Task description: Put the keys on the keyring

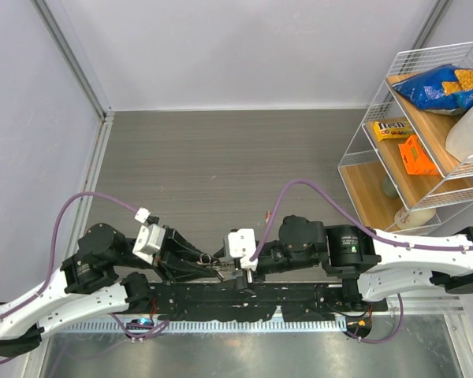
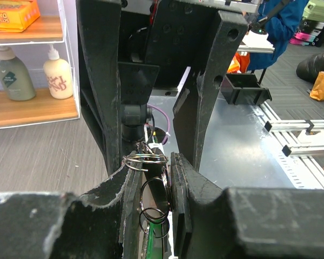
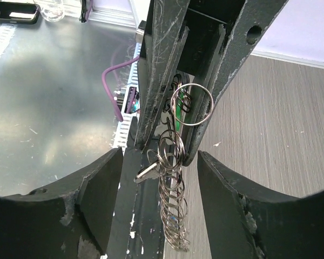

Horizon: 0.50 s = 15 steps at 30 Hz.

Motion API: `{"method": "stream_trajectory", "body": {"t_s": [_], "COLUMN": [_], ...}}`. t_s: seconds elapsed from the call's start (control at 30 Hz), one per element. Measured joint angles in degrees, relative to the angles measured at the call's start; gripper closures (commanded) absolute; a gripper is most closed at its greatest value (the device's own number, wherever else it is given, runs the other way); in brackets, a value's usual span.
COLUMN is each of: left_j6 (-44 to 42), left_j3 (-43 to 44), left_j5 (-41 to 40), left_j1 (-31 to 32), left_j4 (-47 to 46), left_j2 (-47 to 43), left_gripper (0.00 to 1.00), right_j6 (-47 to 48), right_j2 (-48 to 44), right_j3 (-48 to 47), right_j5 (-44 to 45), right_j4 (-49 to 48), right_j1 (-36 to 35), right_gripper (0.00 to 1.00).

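Left gripper is pinching the keyring between its fingertips, at lower centre of the left wrist view. Right gripper is closing, its fingers flanking the ring's dangling coil strip and keeping apart from it. A silver key is hanging against the strip's upper end, at centre frame. Both grippers are meeting at lower centre of the top view.
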<state>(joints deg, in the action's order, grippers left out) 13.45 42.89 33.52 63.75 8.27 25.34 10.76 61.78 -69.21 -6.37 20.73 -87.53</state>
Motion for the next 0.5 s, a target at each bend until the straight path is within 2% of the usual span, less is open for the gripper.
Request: {"method": "stream_trajectory", "body": {"t_s": [0.17,0.27,0.5], "left_j6": [0.7,1.4,3.0], "left_j3": [-0.2,-0.5,-2.2], "left_j5": [0.0,0.1,-0.3], "left_j1": [0.0,0.0,0.0], "left_j4": [-1.7,-3.1,-5.5], "left_j2": [0.0,0.0,-0.8], "left_gripper": [1.0,1.0,1.0], "right_j6": [-0.7,-1.5,-2.8], "right_j2": [0.6,0.6,-0.3], "right_j3": [0.3,0.7,2.8], "right_j5": [0.0,0.5,1.0], "right_j4": [-2.4,-4.4,-7.0], "right_j1": [0.0,0.0,0.0], "right_gripper": [0.46,0.57,0.76]}}
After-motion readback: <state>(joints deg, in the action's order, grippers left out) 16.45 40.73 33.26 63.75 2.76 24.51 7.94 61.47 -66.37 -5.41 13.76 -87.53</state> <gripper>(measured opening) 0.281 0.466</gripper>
